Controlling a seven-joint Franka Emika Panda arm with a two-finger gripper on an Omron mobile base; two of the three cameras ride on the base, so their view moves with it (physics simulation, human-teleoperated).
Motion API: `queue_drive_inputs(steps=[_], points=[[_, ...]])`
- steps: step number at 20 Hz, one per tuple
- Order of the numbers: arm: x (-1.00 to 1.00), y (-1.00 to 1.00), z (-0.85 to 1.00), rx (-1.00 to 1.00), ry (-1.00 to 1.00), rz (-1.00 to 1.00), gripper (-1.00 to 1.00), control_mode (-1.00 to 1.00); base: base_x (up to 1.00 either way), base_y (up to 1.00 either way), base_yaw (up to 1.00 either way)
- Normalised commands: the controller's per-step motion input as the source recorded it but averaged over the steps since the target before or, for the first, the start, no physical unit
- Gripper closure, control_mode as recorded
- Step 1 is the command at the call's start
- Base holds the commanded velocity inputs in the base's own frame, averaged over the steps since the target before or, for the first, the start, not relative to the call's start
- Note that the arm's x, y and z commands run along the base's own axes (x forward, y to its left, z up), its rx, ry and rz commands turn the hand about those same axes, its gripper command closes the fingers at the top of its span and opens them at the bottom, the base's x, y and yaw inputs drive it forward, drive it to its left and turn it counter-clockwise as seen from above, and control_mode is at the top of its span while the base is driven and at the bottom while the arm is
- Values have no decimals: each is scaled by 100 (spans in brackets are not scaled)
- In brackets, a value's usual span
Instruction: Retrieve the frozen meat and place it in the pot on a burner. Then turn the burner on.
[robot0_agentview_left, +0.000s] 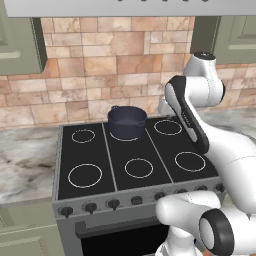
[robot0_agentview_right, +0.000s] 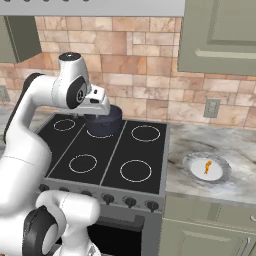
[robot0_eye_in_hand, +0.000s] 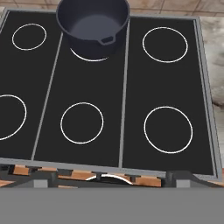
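The dark pot (robot0_agentview_left: 127, 121) sits empty on the back middle burner (robot0_eye_in_hand: 89, 56) of the black cooktop (robot0_agentview_left: 150, 155); the jaws hang released above

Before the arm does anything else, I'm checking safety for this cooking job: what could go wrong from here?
1. The pot sits off-centre on its burner; the ring's front arc peeks out, so heating could be uneven.
2. The pot looks empty, so switching the burner on now would heat a bare pot.
3. Several similar knobs line the stove front, so the wrong one could be turned.
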Motion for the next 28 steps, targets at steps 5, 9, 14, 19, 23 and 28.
queue_drive_inputs(steps=[5, 9, 14, 19, 23, 28], points=[[0, -37, -6, -1, 5, -1, -100, -100, 0, 0, 0], [0, -41, -15, -3, 8, -4, -100, -100, 0, 0, 0], [0, -63, -15, -1, 6, -3, -100, -100, 0, 0, 0], [0, -69, -21, 0, 3, -4, -100, -100, 0, 0, 0], [0, -64, -27, 0, 2, -4, -100, -100, 0, 0, 0], [0, -54, -31, 0, 1, -4, -100, -100, 0, 0, 0]])
